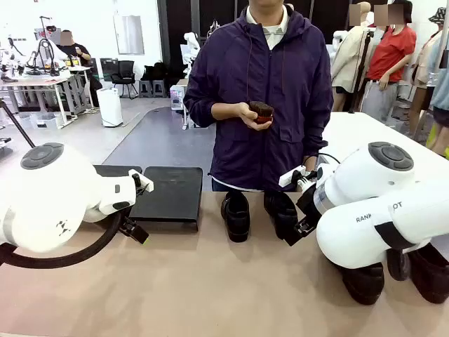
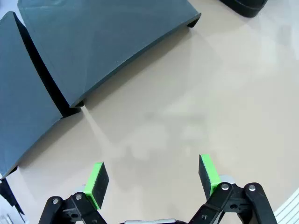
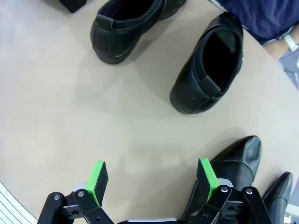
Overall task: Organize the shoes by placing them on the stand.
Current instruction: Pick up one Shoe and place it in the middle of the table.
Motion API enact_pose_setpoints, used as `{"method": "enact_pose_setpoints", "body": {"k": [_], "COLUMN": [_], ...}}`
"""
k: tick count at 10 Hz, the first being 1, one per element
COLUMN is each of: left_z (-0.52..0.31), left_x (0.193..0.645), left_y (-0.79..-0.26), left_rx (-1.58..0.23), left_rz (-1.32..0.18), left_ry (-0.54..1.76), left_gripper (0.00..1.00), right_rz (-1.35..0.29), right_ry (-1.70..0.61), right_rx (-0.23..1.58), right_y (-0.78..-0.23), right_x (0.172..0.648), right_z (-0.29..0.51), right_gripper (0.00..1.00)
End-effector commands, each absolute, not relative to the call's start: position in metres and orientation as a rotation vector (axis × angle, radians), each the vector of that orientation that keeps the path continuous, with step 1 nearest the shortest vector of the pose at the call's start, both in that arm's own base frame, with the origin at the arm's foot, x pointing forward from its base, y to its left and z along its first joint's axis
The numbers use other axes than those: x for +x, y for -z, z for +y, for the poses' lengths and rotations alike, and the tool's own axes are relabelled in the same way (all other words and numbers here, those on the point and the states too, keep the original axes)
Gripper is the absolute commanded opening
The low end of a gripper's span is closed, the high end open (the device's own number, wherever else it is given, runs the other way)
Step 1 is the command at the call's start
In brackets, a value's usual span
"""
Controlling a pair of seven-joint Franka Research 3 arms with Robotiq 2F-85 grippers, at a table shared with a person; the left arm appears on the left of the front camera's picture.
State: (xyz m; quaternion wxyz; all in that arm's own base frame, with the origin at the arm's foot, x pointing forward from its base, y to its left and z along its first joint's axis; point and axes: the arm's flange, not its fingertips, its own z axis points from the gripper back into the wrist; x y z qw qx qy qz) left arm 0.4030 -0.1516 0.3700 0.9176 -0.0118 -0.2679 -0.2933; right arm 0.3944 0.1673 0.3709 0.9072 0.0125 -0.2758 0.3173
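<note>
Shoes (image 1: pixel 237 215) on table (image 1: pixel 175 281), right of the stand (image 1: pixel 168 193) (two near it, two farther right). Left gripper (image 2: pixel 152 175) spread, empty, just before the stand; right gripper (image 3: pixel 152 179) spread, empty, among the shoes.

The shoes (image 3: pixel 205 70) ahead of the right gripper (image 3: pixel 152 176) are glossy black. The nearest shoe (image 3: pixel 236 168), beside its green pad (image 3: pixel 206 175), has a dotted pattern. The stand (image 2: pixel 107 46) is matte black, the table (image 2: pixel 196 107) beige.

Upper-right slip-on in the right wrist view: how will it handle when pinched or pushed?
The slip-on looks glossy, so a pinch may slip. Its open collar looks thin and would likely flex. It sits flat on the table, so it should probably slide, not roll.
</note>
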Motion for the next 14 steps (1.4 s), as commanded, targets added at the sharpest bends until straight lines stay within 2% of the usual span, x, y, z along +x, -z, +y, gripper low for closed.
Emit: {"method": "enact_pose_setpoints", "body": {"k": [1,14], "left_z": [-0.1516,-0.1518], "left_x": [0.4029,0.4029], "left_y": [-0.3702,-0.3700], "left_rx": [-0.024,-0.024], "left_rz": [-0.551,-0.551], "left_ry": [0.603,0.603], "left_gripper": [1.00,1.00], "right_rz": [-0.569,-0.569], "right_ry": [-0.655,-0.655], "right_rx": [0.026,0.025], "right_y": [-0.3709,-0.3709], "right_x": [0.3944,0.3944], "right_z": [0.1673,0.1673], "right_gripper": [1.00,1.00]}}
